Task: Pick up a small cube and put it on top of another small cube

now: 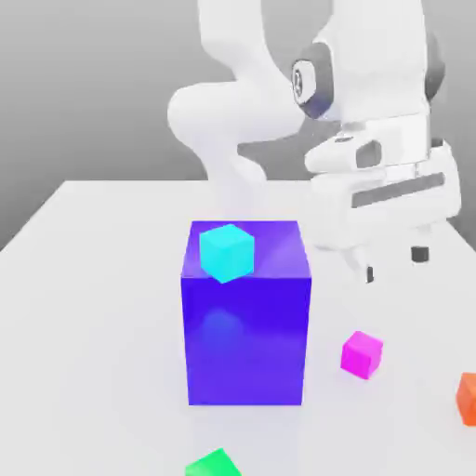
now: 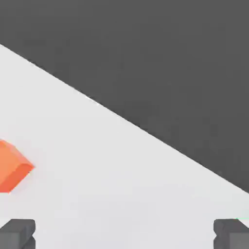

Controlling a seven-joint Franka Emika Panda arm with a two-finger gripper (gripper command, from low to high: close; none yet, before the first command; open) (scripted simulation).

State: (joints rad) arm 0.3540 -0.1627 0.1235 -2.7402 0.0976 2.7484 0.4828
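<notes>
Above the tabletop (image 1: 112,223), fingers (image 1: 420,253) spread wide and empty; they should drop squarely over the magenta cube (image 1: 362,354).

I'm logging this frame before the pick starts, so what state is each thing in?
gripper: jaws open, empty, above the table.
small magenta cube: resting on the table, untouched.
cyan cube: sitting on top of the big blue block.
big blue block: upright on the table.
orange cube: on the table at the exterior view's right edge.
green cube: on the table, partly cut off.
</notes>
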